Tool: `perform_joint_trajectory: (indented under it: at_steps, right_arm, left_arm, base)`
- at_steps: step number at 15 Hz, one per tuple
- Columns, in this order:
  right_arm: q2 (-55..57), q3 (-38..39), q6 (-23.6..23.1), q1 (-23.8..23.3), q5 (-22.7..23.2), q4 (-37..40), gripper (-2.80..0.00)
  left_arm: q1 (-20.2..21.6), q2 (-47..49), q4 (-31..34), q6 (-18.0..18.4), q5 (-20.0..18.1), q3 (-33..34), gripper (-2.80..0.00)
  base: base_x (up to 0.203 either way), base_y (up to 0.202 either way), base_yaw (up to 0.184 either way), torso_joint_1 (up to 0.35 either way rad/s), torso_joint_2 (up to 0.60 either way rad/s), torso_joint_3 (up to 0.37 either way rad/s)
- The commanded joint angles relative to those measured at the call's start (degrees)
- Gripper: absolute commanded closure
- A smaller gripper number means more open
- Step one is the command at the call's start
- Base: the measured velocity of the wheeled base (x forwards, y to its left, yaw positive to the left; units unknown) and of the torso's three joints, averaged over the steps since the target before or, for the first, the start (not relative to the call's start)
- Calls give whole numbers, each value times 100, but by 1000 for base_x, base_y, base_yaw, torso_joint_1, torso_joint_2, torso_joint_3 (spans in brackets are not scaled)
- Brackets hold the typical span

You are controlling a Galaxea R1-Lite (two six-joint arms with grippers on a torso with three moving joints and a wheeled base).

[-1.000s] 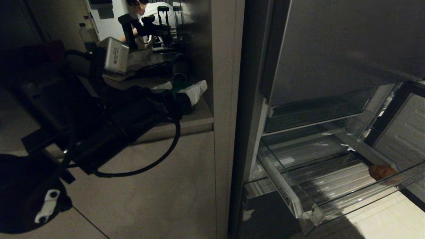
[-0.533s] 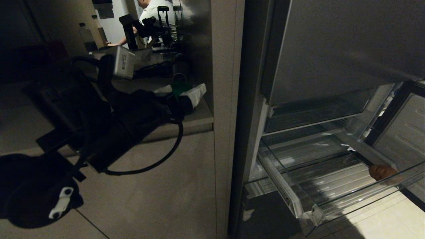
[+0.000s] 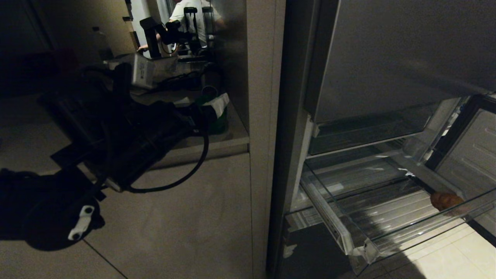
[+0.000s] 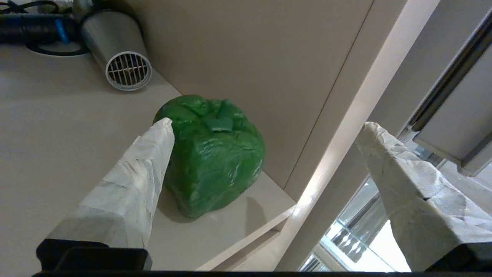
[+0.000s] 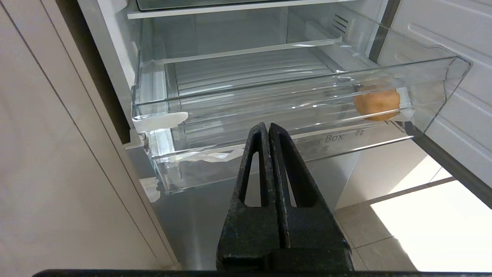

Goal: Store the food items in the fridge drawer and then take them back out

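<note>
A shiny green pepper-like food item sits on the beige counter's corner; in the head view it shows as a green patch. My left gripper is open over it, with one white-wrapped finger close beside it and the other far off. A tan potato-like lump lies at the right end of the pulled-out clear fridge drawer, also seen from the head. My right gripper hangs shut and empty in front of the drawer.
A metal nozzle with a grille and black cables lie further back on the counter. A tall beige cabinet panel separates the counter from the fridge. A person stands in the background. Pale floor tiles lie below the drawer.
My left arm has swung a little right and further in over the counter, bringing the open gripper onto the green item. The right arm and drawer are unchanged.
</note>
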Motion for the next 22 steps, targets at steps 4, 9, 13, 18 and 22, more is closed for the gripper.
perform_joint_trajectory:
  at_steps: [4,9,13,18,22]
  right_arm:
    - [2,176,0,1,-4,-4,0]
    - [2,176,0,-1,-4,-4,0]
    - [2,176,0,-1,0,-4,0]
    - [2,176,0,7,-4,-4,0]
    - [2,176,0,-1,-4,-4,0]
  left_arm:
    - [5,268,-73,-3,13,-135,-280]
    - [5,406,-69,6,225,-576,-280]
    - [24,439,-62,6,254,-762,-280]
    - [150,791,80,42,646,-1600,-280]
    - [254,942,727,96,991,-2138,-280]
  base:
    - [0,0,0,0,0,0]
    - [0,0,0,0,0,0]
    - [0,0,0,0,0,0]
    - [0,0,0,0,0,0]
    - [0,0,0,0,0,0]
